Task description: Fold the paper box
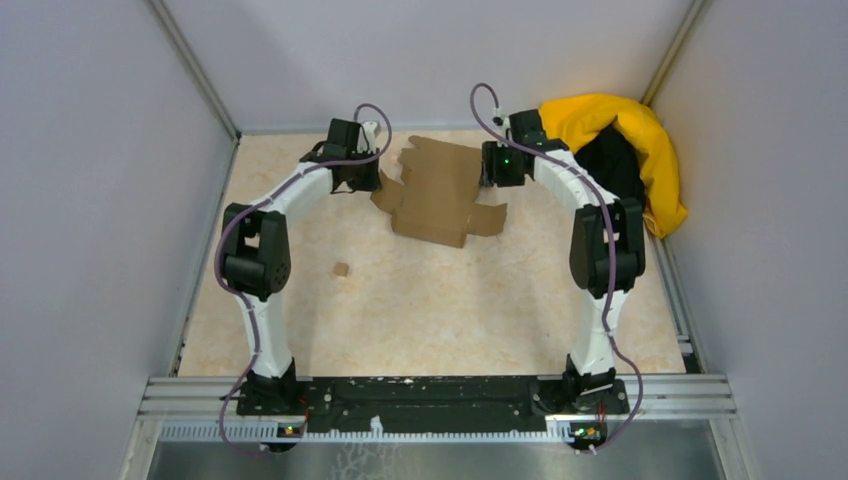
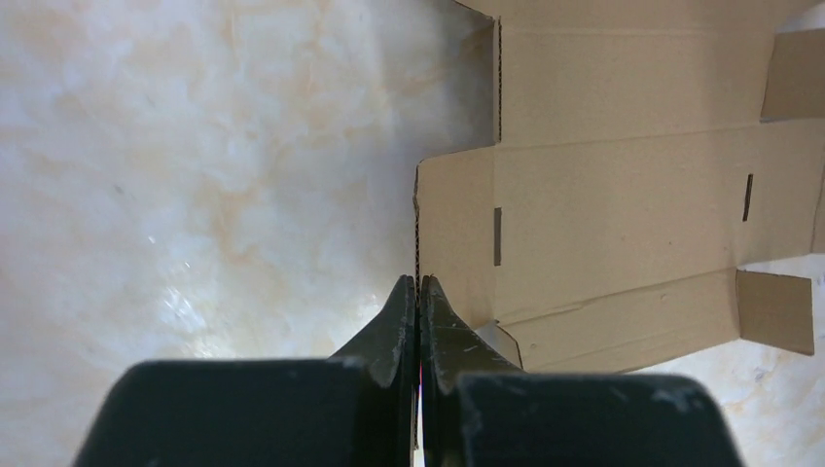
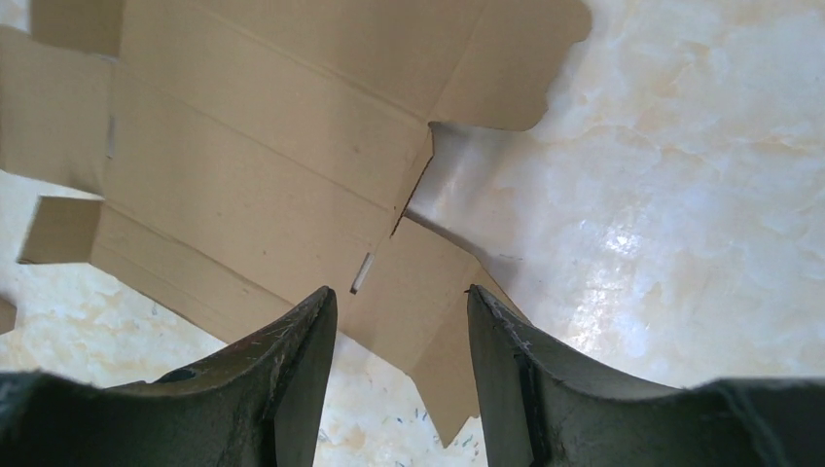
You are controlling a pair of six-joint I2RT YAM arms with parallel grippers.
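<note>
You had the paper box [image 1: 440, 195] lying at the upper centre of the top view, between your 2 arms, and it was a flat die-cut sheet. No side stood up as a wall and no tab sat in a slit. By my reading the folding had barely started, and nearly all of it was left.

Your left gripper [image 2: 418, 292] was pressed together at the sheet's left edge. In its wrist view that edge ran straight into the seam between the tips, so I judged it a pinch on the flap's rim. It was a thin bite, and a pull could slip it.

Your right gripper [image 3: 401, 331] was spread, with 1 finger on either side of a flap at the sheet's right edge. The cardboard lay between and under the fingers, and nothing was clamped.

For room, the table [image 1: 450, 310] was bare below the sheet, toward the bottom of the frame. That was your best space for swinging panels. Behind the sheet the back wall [image 1: 430, 60] was near, so there was little room up there. The cloth heap [image 1: 625, 155] crowded the upper right, just beside your right arm. The cardboard scrap [image 1: 341, 269] sat lower left, well apart from the sheet.
</note>
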